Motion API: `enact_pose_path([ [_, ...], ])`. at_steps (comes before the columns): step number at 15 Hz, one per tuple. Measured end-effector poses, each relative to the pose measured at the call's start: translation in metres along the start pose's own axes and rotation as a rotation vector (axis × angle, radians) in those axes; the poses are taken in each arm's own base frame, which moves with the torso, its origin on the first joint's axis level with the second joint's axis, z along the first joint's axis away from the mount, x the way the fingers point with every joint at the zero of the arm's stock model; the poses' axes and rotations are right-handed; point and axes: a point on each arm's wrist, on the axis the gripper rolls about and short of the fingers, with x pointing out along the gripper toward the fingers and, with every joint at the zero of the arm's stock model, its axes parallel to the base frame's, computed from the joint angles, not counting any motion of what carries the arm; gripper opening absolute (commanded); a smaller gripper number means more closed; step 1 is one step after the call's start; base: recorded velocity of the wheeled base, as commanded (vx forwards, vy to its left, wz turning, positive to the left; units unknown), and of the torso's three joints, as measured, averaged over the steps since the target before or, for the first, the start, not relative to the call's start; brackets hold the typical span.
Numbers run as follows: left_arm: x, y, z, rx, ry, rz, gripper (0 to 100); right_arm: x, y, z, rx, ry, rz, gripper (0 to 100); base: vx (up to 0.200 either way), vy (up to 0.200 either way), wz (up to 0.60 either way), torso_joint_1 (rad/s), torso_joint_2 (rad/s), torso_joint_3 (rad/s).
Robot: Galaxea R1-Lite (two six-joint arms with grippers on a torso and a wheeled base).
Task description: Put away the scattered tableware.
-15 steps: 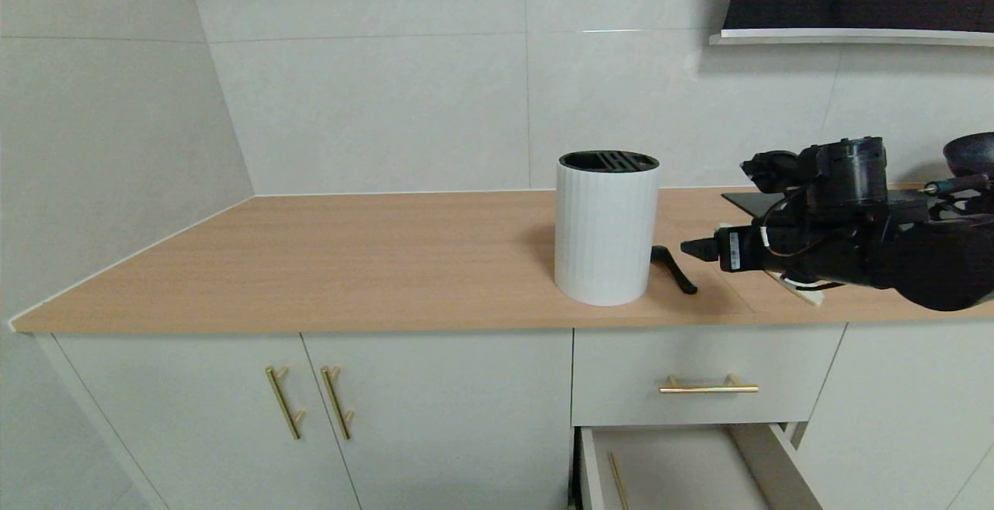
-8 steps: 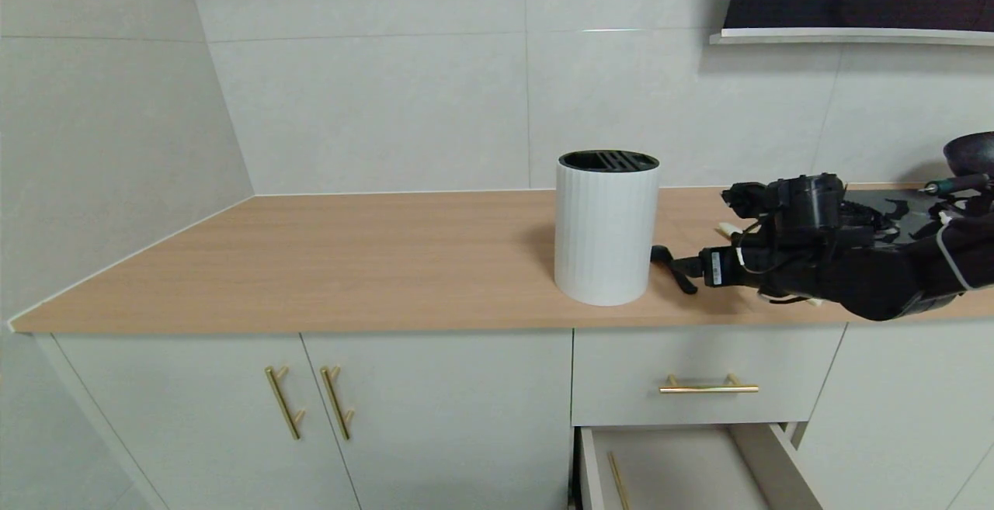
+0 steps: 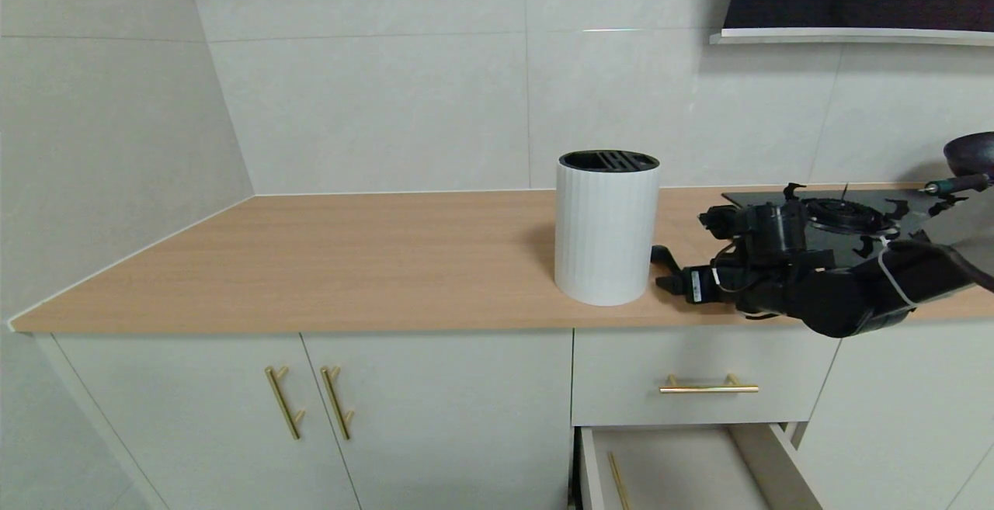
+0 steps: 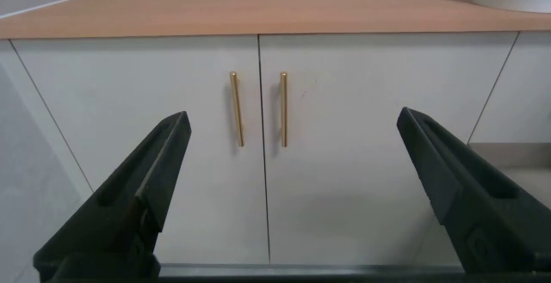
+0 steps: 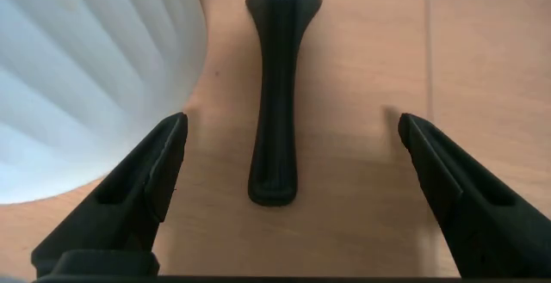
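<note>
Utensil [image 5: 275,94], black handle: flat on tabletop [image 3: 388,254], just beside white holder [image 3: 606,230], on holder's right. Long axis runs straight ahead from right gripper [image 5: 291,124]. Near end lies between spread fingers [image 5: 146,188], no contact seen. Right arm far nearer. Left gripper [image 4: 293,124] also open, facing cabinet doors [image 4: 362,145]. Likely next: close across handle's narrow width.

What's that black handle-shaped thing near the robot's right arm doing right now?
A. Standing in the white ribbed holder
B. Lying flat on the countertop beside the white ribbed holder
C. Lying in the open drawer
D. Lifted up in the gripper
B: the right wrist view shows the black handle lying flat on the wooden countertop beside the white ribbed holder, with the right gripper open, one finger on either side and neither touching it.
</note>
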Motion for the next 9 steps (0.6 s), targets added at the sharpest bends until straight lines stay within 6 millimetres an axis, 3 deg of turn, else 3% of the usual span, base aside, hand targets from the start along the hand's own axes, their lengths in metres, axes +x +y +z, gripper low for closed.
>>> enact_pose_path([
  [4, 0.0, 0.0, 0.0, 0.0, 0.0, 0.001, 100, 0.0043, 0.0008, -0.0032, 0.003, 0.008, 0.001, 100, 0.0, 0.0, 0.0, 0.0, 0.0, 0.0],
  [5, 0.0, 0.0, 0.0, 0.0, 0.0, 0.0, 100, 0.0048, 0.0008, -0.0037, 0.003, 0.009, 0.002, 0, 0.0, 0.0, 0.0, 0.0, 0.0, 0.0],
  [9, 0.0, 0.0, 0.0, 0.0, 0.0, 0.001, 100, 0.0059, 0.0014, -0.0047, 0.002, 0.012, 0.004, 0, 0.0, 0.0, 0.0, 0.0, 0.0, 0.0],
])
